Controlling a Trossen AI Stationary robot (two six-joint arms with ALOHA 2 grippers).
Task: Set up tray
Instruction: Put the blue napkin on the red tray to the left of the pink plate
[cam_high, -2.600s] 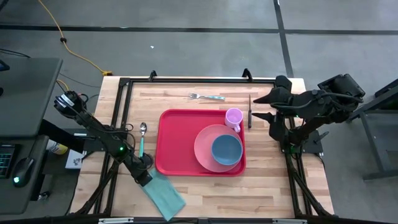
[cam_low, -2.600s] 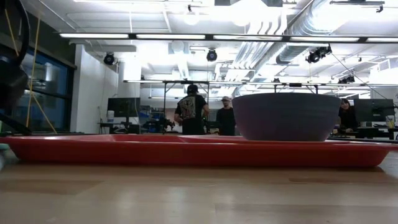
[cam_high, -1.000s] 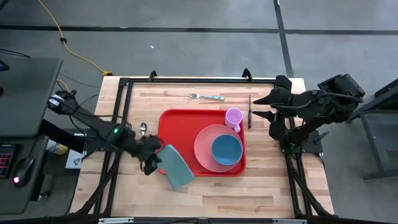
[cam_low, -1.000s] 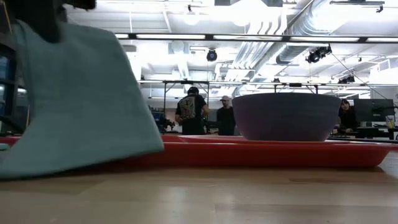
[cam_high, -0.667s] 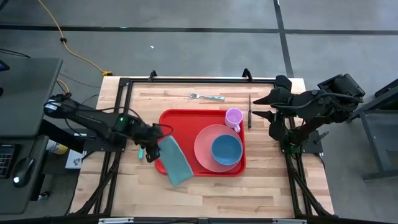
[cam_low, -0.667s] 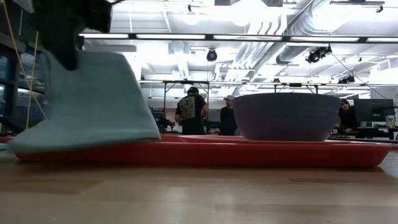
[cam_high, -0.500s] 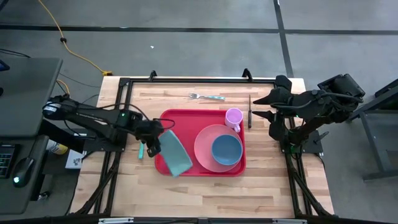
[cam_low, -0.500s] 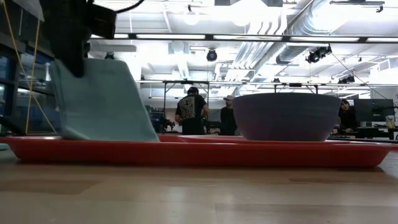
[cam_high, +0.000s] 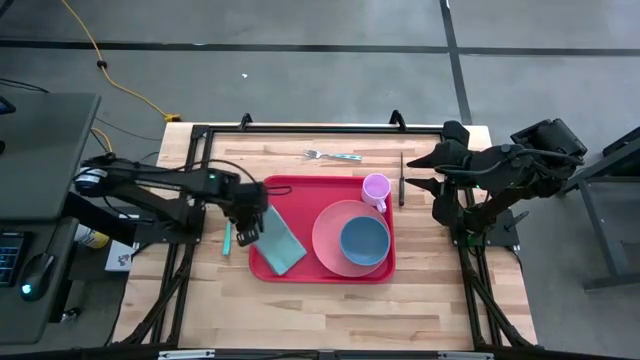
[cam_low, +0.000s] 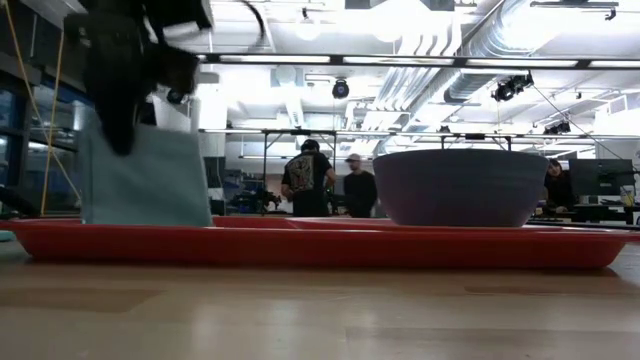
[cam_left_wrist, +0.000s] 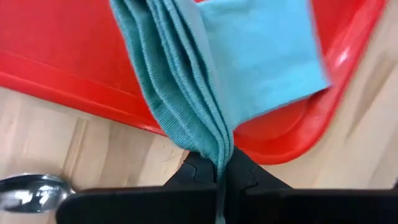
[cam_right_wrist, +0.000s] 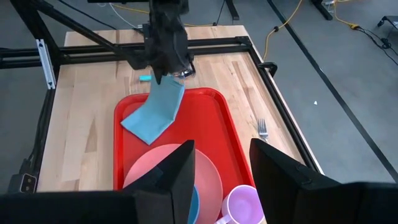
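We see bare tray (cam_high: 300, 195) floor only at its left end, partly under the hanging teal napkin (cam_high: 281, 242); plate (cam_high: 335, 240), bowl (cam_high: 364, 240) and cup (cam_high: 376, 187) crowd the right.

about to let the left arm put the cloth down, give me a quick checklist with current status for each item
1. Left hand gripping the cloth: ok, shut on its folded edge.
2. Cloth over the tray: ok, it hangs inside the left end, lower edge reaching the tray floor.
3. Landing spot free: ok, bare red floor lies between the cloth and the plate.
4. Cloth clear of the bowl and cup: ok, both sit toward the tray's right end.
5. Spoon out of the way: ok, it lies on the table outside the tray.
6. Right hand clear: ok, open and parked at the table's right edge.
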